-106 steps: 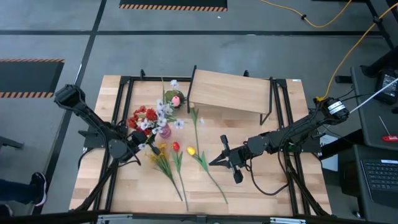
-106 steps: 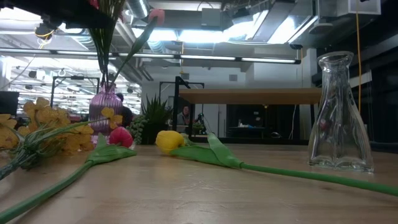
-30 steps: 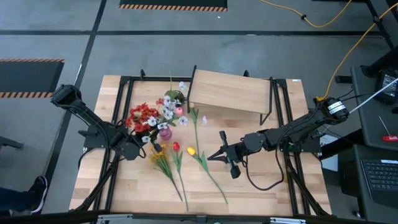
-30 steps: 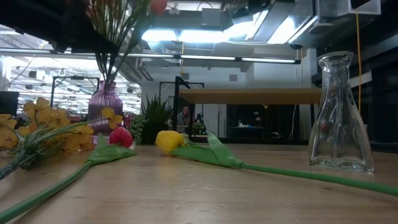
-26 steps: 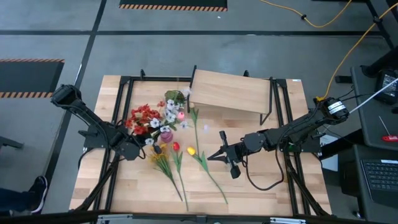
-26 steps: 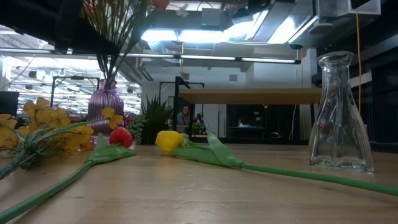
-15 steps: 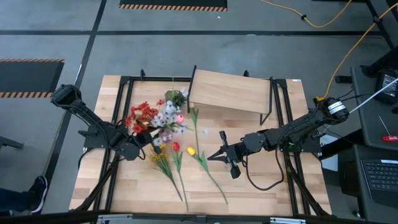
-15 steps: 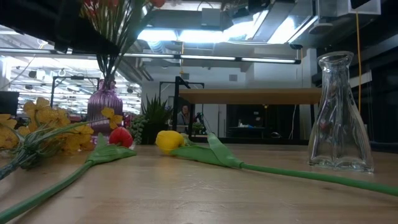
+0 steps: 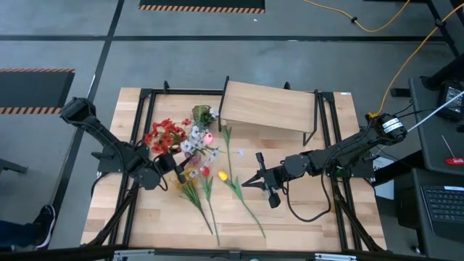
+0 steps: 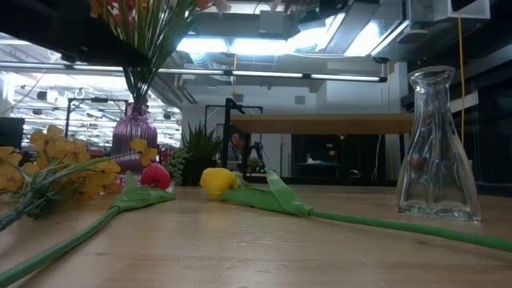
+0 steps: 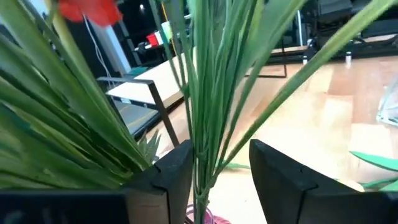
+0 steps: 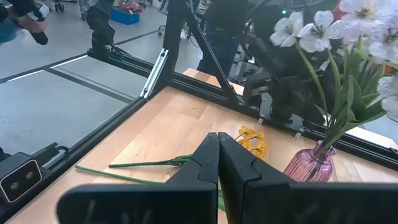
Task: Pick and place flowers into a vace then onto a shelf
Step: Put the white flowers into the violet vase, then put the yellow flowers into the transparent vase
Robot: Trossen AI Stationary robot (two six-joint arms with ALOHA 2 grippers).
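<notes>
Left gripper (image 9: 168, 164) is seen well above the table's left half, just left of the purple vase (image 10: 134, 138); in its wrist view the two fingers (image 11: 283, 177) stand parted, with the green stems between them but no pad pressed on them, so nothing is gripped. A bunch of flowers (image 9: 187, 141), red clusters with white and pink blooms, is standing in the purple vase, stems fanned upward. More flowers are left lying on the wood: a yellow spray (image 10: 50, 164) at the near left, a red tulip (image 10: 157, 176) and a yellow tulip (image 10: 217, 181) with long stems trailing right. Right gripper (image 9: 259, 182) is held over the table's middle right, jaws fully together and empty. A clear glass vase (image 10: 435, 148) is standing empty to the right. The shelf (image 9: 270, 107) is seen at the far side of the table.
</notes>
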